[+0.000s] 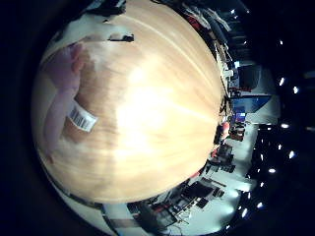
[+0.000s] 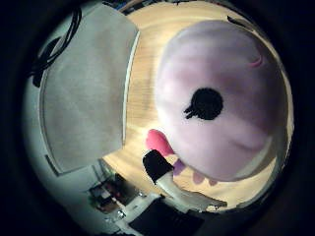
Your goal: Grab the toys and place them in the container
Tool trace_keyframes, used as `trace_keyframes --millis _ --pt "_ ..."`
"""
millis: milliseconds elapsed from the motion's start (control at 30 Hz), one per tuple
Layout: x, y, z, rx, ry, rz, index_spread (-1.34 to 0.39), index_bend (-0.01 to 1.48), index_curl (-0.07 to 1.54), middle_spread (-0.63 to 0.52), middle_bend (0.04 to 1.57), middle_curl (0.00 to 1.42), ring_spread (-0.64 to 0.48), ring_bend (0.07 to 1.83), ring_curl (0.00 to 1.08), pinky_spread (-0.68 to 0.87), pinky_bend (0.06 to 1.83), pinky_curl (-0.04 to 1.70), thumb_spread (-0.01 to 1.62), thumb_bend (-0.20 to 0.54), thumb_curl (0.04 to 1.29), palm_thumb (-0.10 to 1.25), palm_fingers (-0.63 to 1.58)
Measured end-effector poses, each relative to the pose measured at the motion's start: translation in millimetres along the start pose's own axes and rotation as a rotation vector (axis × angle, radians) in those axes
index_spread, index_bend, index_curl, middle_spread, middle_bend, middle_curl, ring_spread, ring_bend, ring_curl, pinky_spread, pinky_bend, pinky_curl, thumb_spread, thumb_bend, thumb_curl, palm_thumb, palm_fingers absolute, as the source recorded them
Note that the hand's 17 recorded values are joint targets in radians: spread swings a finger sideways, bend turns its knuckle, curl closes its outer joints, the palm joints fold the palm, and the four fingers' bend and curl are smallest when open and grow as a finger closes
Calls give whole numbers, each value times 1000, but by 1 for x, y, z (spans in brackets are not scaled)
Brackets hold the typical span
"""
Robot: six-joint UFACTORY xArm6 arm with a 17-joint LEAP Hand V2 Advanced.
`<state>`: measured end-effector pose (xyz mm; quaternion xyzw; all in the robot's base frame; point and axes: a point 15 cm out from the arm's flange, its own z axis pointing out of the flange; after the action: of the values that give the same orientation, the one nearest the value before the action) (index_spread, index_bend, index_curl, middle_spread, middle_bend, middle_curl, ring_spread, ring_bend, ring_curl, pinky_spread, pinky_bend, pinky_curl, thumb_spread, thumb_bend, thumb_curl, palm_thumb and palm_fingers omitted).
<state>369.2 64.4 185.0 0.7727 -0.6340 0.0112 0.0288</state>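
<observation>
A big pink plush toy with a black eye patch fills much of the right thumb side palm view, close to the palm. It has a darker pink part at its edge. A black-tipped finger of my hand curls against the toy beside that part. In the right little finger side palm view the toy's pink edge shows with a white barcode tag, over the wooden table far below. A grey rectangular container lies on the table beside the toy.
The round wooden table stretches under the hand. A dark object lies near its far edge. Room furniture and clutter stand beyond the table's rim.
</observation>
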Motion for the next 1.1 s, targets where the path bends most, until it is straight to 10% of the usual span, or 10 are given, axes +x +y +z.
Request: trace_keyframes --millis 433,1100 --pt "1 7 9 -46 -2 3 -409 110 207 -239 399 419 -337 1135 344 -339 1614 133 1037 86 337 581 711" --pt "15 -3 -29 -44 -10 48 -503 351 388 -424 598 588 -385 1143 425 -609 1196 156 928 133 416 1122 1146"
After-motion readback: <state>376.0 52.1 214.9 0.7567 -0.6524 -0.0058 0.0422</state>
